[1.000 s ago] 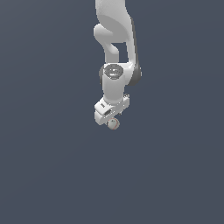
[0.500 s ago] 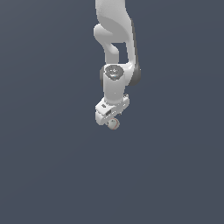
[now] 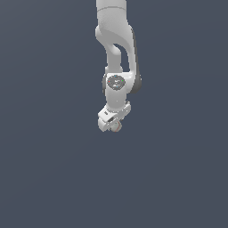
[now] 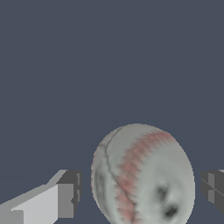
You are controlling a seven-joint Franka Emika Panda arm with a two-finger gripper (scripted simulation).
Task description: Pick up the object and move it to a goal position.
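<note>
The object is a small off-white ball (image 4: 142,175) with reddish seam marks. In the wrist view it sits between my two dark finger pads (image 4: 70,192), with a narrow strip of background showing on each side of it. My gripper (image 4: 139,189) is open around the ball, not touching it. In the exterior view the white gripper (image 3: 113,126) hangs below the arm's wrist, and only a small part of the ball (image 3: 117,128) peeks out beneath it. No goal marker is visible.
The white arm (image 3: 116,53) comes down from the top of the exterior view. Everything around it is a uniform dark grey-blue surface (image 3: 178,169), with no other objects or edges in view.
The gripper has shifted only slightly lower around the ball. The ball stays in the same place.
</note>
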